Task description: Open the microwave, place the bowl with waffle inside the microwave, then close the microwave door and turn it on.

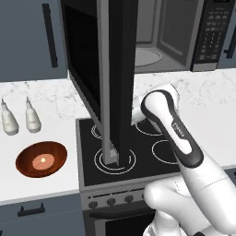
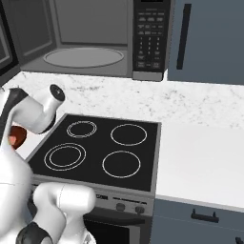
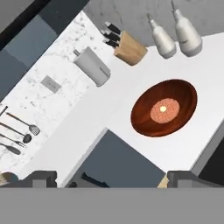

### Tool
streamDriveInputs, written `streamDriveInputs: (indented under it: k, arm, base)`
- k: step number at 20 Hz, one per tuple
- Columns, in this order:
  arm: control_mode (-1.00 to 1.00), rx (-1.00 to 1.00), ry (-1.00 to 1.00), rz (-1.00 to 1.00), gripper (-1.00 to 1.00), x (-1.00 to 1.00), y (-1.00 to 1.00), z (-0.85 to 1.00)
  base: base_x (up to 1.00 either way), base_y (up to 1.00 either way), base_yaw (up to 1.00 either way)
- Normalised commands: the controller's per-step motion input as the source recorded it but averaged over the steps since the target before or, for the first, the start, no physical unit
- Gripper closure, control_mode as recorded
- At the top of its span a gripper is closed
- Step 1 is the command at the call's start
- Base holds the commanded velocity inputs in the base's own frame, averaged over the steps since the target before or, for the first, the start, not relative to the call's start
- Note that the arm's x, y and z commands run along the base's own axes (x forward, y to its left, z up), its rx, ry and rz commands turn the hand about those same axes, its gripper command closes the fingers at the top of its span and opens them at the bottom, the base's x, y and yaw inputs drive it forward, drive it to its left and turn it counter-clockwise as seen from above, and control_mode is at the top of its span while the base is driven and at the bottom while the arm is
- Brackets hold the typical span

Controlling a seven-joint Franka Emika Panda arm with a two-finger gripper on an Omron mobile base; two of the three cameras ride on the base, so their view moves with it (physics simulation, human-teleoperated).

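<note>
Above white counter (image 3: pixel 192 65): gripper (image 3: pixel 112 178) jaws spread wide, empty. Below, apart: bowl (image 3: pixel 164 107) holding waffle (image 3: pixel 165 110), left of stovetop (image 1: pixel 138 147). Beside: two bottles (image 3: pixel 175 33), knife block (image 3: pixel 129 48). Microwave door (image 1: pixel 110 78) swung open; microwave (image 2: pixel 90 38) cavity bare.

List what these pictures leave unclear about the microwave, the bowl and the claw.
- Microwave keypad: labels too small, both base views.
- Stovetop rear-left burner: behind the open microwave door, left base view.
- Bowl: mostly hidden by the arm, right base view.
- Claw: only the tips show, hand view.
</note>
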Motion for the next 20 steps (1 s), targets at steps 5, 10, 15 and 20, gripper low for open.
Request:
streamDriveInputs:
  k: [5,10,15,20]
  arm:
    - [-1.0,0.01,0.3,0.01,-1.0,0.92,0.44,-1.0]
    - [-1.0,-0.09,0.14,0.01,-1.0,0.53,0.88,-0.84]
    - [-1.0,-0.15,0.1,0.0,-1.0,0.52,0.58,-0.7]
    - [-1.0,-0.11,0.0,0.0,-1.0,0.22,0.34,-0.43]
  base:
    - [0.0,0.0,0.0]
    - [0.0,0.0,0.0]
    - [0.0,0.0,0.0]
    - [0.0,0.0,0.0]
